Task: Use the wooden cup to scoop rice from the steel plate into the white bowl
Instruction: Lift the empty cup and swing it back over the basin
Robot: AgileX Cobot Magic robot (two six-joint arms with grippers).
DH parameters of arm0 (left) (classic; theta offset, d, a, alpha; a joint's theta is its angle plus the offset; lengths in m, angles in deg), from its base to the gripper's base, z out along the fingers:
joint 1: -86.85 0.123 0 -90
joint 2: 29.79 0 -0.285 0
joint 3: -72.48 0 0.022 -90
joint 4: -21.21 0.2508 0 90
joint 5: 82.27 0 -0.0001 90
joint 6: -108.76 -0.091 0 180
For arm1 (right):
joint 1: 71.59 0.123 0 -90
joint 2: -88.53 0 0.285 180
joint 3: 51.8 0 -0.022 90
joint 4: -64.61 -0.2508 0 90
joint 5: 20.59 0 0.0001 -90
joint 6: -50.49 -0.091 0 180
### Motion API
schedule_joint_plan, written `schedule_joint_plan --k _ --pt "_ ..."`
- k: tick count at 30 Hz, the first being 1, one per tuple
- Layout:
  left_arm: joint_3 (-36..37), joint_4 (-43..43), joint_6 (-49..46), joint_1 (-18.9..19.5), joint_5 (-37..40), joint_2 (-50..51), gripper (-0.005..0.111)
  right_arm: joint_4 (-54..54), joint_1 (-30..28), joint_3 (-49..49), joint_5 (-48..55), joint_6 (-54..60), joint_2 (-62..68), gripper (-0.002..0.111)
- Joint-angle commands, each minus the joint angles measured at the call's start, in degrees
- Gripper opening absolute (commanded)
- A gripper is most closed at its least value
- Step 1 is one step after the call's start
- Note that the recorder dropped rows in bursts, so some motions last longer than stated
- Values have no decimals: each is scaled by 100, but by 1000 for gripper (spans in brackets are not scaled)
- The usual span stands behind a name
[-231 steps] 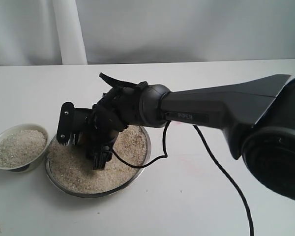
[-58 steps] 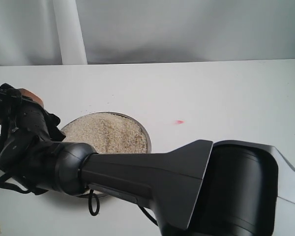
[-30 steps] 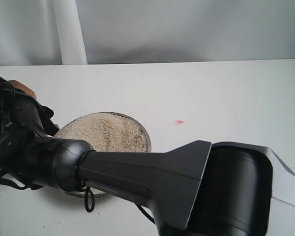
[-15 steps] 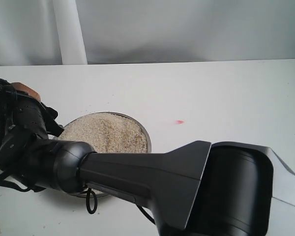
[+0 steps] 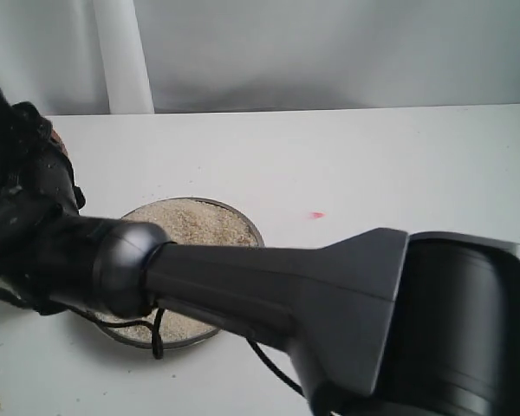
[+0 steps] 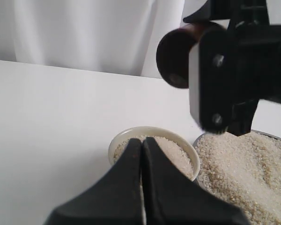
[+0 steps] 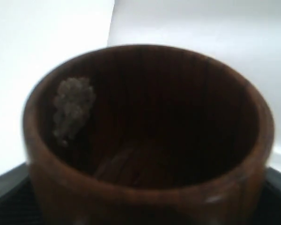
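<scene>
Now: right pincer (image 6: 210, 75) grips the nearly empty dark wooden cup (image 7: 145, 140) aloft near the small white bowl (image 6: 113, 146); left pincer (image 6: 143, 173) closed, empty. Pour seems done; next, rescoop pale rice (image 6: 243, 164) from the shiny steel plate (image 6: 271, 134).

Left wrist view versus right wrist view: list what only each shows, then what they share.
Only the left wrist view: the white bowl holding rice, the steel plate beside it, the shut left gripper. Only the right wrist view: inside the wooden cup, nearly empty, a small clump of grains on its wall. Both: that cup.
</scene>
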Motion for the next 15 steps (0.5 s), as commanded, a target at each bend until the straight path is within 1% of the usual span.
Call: schedule_joint_plan --k 1,2,3,5,6,9,11,15 --pt "11 -4 25 -9 -41 1 0 -1776 -207 -1 -559 -146 -644 0" --pt "11 -4 25 -9 -41 1 0 -2313 -323 -1 -580 126 -814 0" --pt "11 -4 25 -9 -41 1 0 -2629 -397 -1 -580 402 -935 0" --pt "11 -4 25 -9 -41 1 0 -3992 -609 -1 -453 1354 -1276 0" --pt "11 -4 25 -9 -41 1 0 -4629 -698 -1 -343 1874 -1395 0" --pt "11 -4 25 -9 -41 1 0 -6083 -1001 -1 214 3273 -1702 0" --pt "11 -4 25 -9 -41 1 0 -6584 -1179 -1 681 3700 -1869 0" --pt "11 -4 25 -9 -41 1 0 -6654 -1455 -1 1514 4062 -2129 0"
